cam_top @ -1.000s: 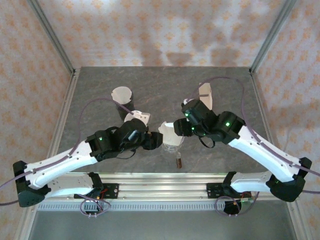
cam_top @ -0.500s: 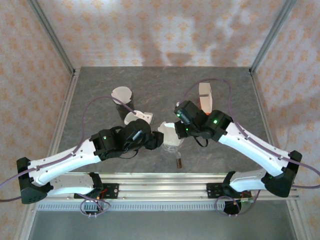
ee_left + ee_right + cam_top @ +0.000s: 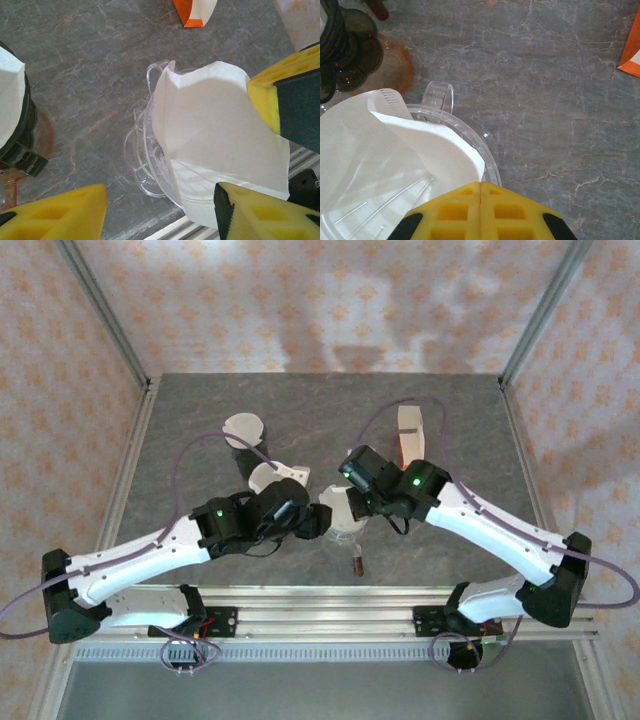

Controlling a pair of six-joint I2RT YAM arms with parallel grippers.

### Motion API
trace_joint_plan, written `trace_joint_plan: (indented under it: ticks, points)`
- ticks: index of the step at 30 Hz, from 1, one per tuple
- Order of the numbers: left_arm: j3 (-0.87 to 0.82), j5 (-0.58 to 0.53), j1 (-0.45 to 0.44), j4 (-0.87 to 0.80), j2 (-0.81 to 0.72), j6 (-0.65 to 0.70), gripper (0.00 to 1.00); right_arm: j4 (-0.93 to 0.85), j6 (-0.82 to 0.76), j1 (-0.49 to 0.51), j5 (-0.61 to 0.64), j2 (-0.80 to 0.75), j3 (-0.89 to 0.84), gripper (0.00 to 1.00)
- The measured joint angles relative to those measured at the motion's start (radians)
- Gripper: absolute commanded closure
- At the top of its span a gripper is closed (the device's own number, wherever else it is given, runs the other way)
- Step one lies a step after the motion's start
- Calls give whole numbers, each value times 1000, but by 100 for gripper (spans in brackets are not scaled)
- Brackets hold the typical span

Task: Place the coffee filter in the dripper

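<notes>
Across grey veined stone table, boxed by floral-papered walls, found both arms meeting near mid-frame. Saw coffee filter as white paper cone, creased and fanned open, with crimped seam along one edge in right wrist view. Found it seated in clear plastic dripper, upper edge rising well above rim; placed it just below centre of top view. Noted left gripper spread wide, yellow fingers either side of dripper, lower-right one overlapping paper, lower-left one apart from plastic. Noted right gripper pressed fully together at dripper's near rim, tips right at filter's edge; could not tell whether any paper was pinched between. Against a second before: found right gripper gone from partly parted to closed, and right arm swung further toward left of top frame, uncovering more of orange-and-white packet at upper right. Found left gripper barely moved, filter and dripper where they had been, small brown object below dripper unmoved, and dark holder topped with white paper at upper left likewise.
</notes>
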Motion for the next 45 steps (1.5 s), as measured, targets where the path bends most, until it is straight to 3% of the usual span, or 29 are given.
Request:
trace_joint_plan:
  ticks: [9,14,16,18,21,28,34,45]
  points:
    - [0,-9,0,0,42,-20,51,-10,-4,8,26,14,0,100]
    - [0,-9,0,0,50,-23,52,-12,-4,8,28,15,0,98]
    - [0,-9,0,0,50,-22,52,-12,-4,8,31,15,0,84]
    - [0,-9,0,0,50,-23,52,-12,-7,8,34,14,0,62]
    - [-3,-9,0,0,50,-23,52,-11,-12,8,33,5,0,50]
    - [-16,-8,0,4,50,-23,51,-7,11,8,-7,-31,0,49]
    - [-29,-8,0,18,51,-23,51,4,30,8,-30,-45,-9,40]
    - [-41,-8,3,30,48,-24,43,14,35,8,-80,-10,-40,40]
